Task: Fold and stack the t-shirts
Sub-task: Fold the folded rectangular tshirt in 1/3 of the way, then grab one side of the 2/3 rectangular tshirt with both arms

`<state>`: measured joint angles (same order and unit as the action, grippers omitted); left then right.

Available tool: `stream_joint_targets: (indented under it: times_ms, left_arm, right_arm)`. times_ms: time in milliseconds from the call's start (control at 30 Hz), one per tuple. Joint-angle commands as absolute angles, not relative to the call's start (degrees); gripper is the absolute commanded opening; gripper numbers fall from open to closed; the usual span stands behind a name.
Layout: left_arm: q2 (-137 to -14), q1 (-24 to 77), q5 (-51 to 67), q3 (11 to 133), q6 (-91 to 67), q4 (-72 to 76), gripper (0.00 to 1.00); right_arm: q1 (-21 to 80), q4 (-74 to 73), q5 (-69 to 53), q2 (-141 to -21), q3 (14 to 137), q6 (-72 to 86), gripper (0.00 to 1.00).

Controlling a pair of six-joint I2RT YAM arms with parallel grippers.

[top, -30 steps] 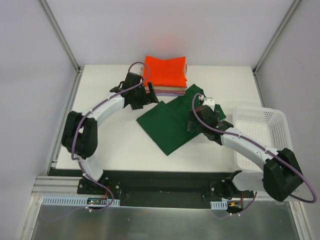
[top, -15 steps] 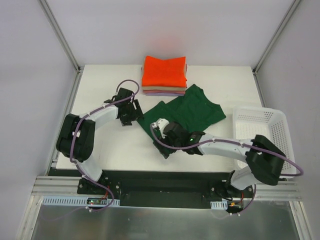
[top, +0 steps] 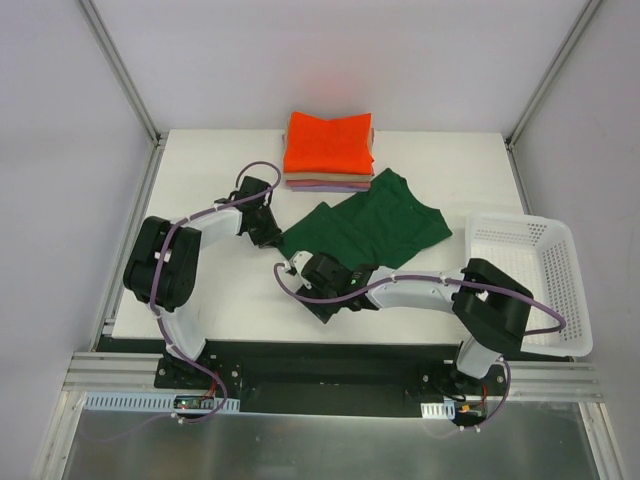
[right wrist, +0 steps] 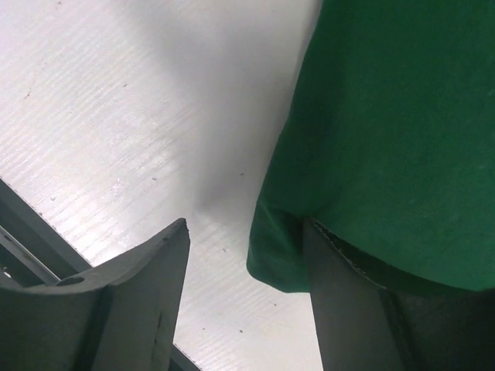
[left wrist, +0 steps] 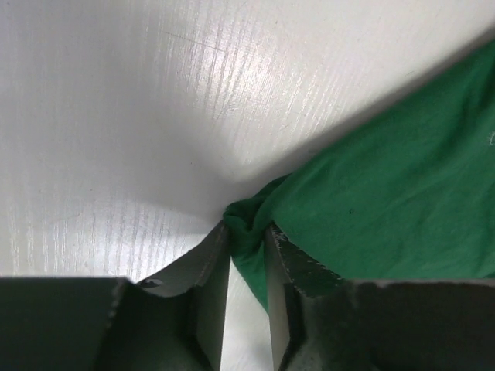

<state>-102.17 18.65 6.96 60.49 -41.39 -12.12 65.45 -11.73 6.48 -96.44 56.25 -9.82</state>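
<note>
Two matching arms in white and black, each trailing a lilac cable.

The left arm (top: 215, 224) and right arm (top: 418, 292) share one build: bulky, rounded black joint housings, slim glossy white links between them, and compact black wrist units. A lilac cable (top: 252, 167) runs along each arm down to its black base bracket, at 7 o'clock and 5 o'clock in the overhead view. A small green light (top: 185, 402) shows by the left base. Up close, the left gripper (left wrist: 246, 232) and right gripper (right wrist: 246, 228) have matte dark grey fingers (right wrist: 147, 286), flat-faced and tapering to blunt tips. One inner edge on each gripper is speckled pale.
</note>
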Motion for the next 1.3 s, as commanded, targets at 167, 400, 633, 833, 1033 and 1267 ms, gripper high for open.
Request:
stream_joint_targets:
  times_ms: [167, 400, 633, 833, 1033, 1267]
  left_arm:
    - [-103.80, 18.54, 7.12, 59.42, -41.75, -13.36, 0.00]
    - [-98.01, 18.54, 5.99, 52.58, -43.41, -13.45, 0.00]
    - [-80.71, 20.38, 4.22, 34.83, -48.95, -13.45, 0.00]
    - [-62.88, 22.32, 6.85, 21.20, -55.28, -14.14, 0.00]
    - [-39.50, 22.59, 3.79, 19.16, -55.37, -26.52, 0.00]
    - [-30.84, 22.59, -2.10, 28.02, -51.07, -34.71, 0.00]
  right_arm:
    - [66.00, -14.32, 6.59, -98.61, 54.41, -7.21, 0.50]
    - [68.20, -18.01, 10.19, -97.83, 52.12, -4.48, 0.18]
    - [71.01, -21.61, 3.89, -87.99, 47.73, -3.78, 0.00]
    - [75.93, -22.24, -5.97, -79.73, 45.62, -1.68, 0.01]
    - [78.92, -17.51, -13.43, -73.49, 44.21, 3.51, 0.00]
    - [80.16, -7.57, -18.45, -73.39, 45.52, 7.38, 0.00]
